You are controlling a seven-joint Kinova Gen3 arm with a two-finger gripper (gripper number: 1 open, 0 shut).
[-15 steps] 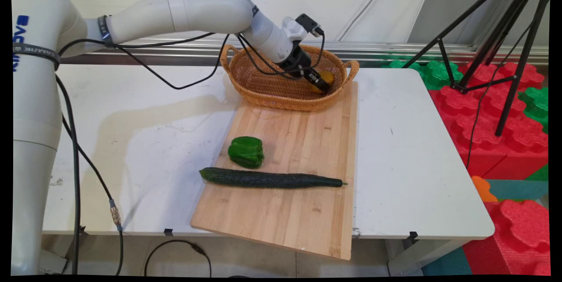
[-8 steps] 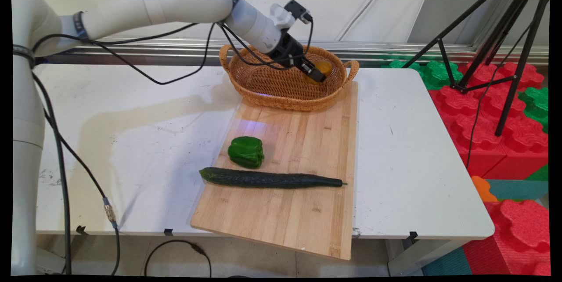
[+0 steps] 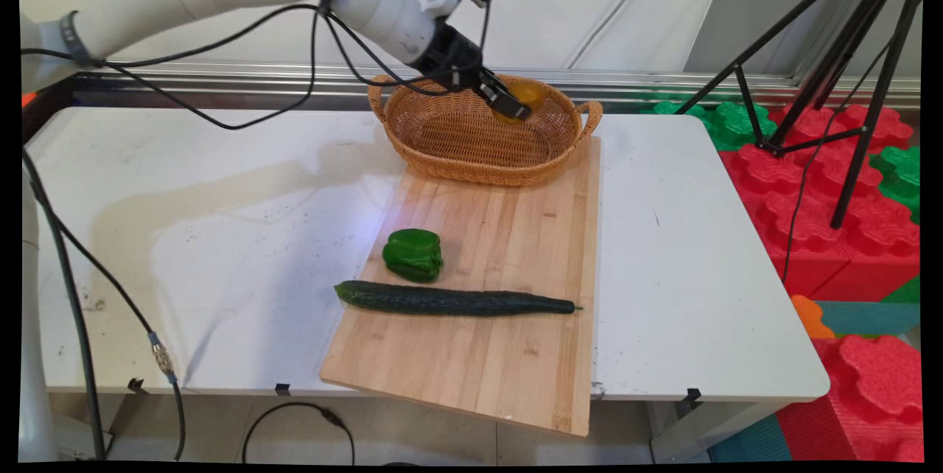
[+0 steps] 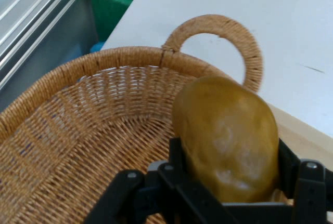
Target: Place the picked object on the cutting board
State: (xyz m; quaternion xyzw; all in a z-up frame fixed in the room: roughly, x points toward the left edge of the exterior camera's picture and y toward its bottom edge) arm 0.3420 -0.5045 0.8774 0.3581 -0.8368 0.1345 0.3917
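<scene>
Grasping a yellow-brown potato [image 4: 226,141] between its two fingers, the end effector [image 3: 508,103] hangs over the far right part of the wicker basket [image 3: 442,156]; the potato's long axis runs along the fingers. Nearer on the desk [image 3: 221,200], a cutting board [image 3: 508,252] carries a green pepper [image 3: 413,255] and cucumber [image 3: 453,300]

The gripper [image 3: 513,106] holds a yellow-brown potato [image 4: 226,138] between its two fingers, above the inside of the woven wicker basket [image 3: 449,138]. The potato is oval and smooth, with a dull shine. It hangs near the basket's rim at about 1 o'clock. The basket has a loop handle [image 4: 218,39] at each end and stands at the table's far side, at 12 o'clock.
</scene>
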